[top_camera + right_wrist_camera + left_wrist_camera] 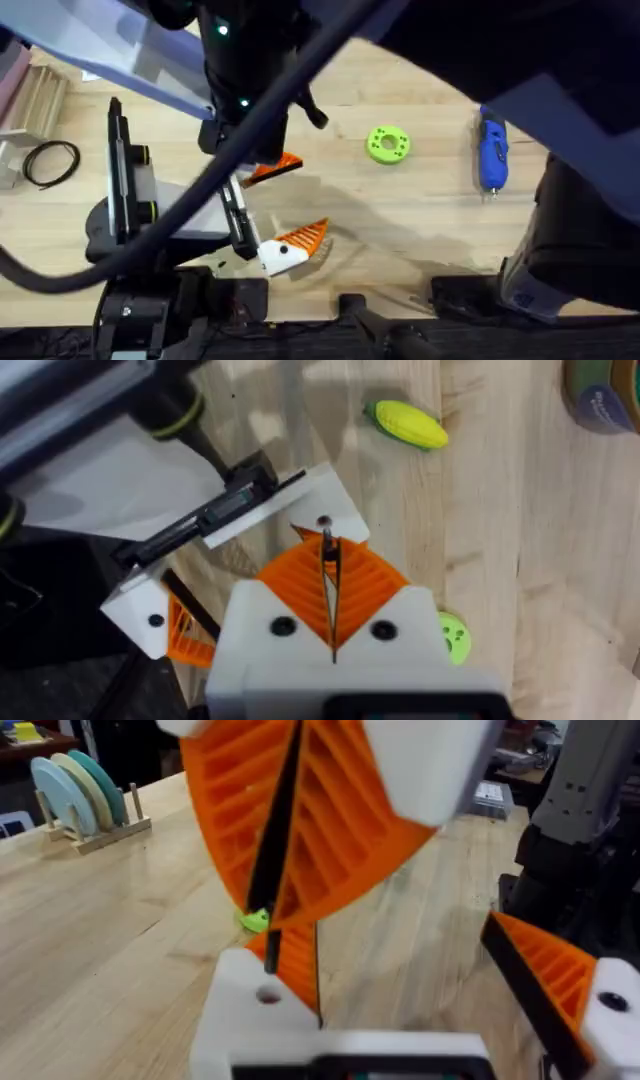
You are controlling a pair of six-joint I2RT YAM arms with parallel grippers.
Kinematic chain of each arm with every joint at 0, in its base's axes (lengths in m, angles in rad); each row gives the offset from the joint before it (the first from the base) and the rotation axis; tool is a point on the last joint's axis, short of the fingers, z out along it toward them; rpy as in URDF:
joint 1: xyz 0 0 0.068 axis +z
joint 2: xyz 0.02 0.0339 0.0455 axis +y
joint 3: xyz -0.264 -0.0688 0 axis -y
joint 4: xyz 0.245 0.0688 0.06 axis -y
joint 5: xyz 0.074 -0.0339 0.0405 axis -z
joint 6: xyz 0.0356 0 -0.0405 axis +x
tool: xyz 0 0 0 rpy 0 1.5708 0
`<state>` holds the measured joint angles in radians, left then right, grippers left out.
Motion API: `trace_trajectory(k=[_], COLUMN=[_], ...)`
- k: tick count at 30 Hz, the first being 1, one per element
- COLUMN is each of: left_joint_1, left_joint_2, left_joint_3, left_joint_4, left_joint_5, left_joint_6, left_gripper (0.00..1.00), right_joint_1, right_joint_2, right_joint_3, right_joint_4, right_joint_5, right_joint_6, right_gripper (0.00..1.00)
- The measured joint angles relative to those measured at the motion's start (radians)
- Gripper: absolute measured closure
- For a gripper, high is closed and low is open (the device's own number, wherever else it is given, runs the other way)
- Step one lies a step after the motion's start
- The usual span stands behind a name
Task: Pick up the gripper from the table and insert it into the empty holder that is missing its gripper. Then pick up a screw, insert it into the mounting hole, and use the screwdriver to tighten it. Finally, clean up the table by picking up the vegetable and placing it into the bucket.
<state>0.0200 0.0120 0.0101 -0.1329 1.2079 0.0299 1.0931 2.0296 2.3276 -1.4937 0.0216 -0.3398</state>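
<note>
**Both arms meeting over the table (pixel 420 215).** The right end effector (pixel 328 560) is reached across to the left arm, with its two orange fingers (pixel 340 830) pressed together. Their tips are set against the top of the holder (pixel 250 1010). The holder is the white mount of the left end effector (pixel 410 985), and a round hole is seen in its face. The left end effector is held open, its holder and its orange-tipped finger (pixel 545 975) standing well apart. The screwdriver (pixel 491 150) lies on the right part of the table, apart from both arms. The green disc (pixel 388 143) lies between it and the end effectors. In the right wrist view the vegetable (pixel 405 422) lies on bare table beyond the holder, and the bucket (pixel 600 395) stands near it at the frame's corner. A black cable coil (pixel 50 162) lies at the far left.
</note>
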Motion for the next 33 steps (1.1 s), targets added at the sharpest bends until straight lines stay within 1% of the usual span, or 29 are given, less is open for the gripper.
trace_trajectory(k=[33], left_joint_1=[0.0], left_joint_2=[0.0], left_joint_3=[0.0], left_joint_4=[0.0], left_joint_5=[0.0], left_joint_6=[0.0], left_gripper=[0.015], right_joint_1=[0.005], right_joint_2=[0.036], right_joint_3=[0.0], right_joint_4=[-0.001], right_joint_5=[0.0], right_joint_6=[0.003], right_gripper=[0.995])
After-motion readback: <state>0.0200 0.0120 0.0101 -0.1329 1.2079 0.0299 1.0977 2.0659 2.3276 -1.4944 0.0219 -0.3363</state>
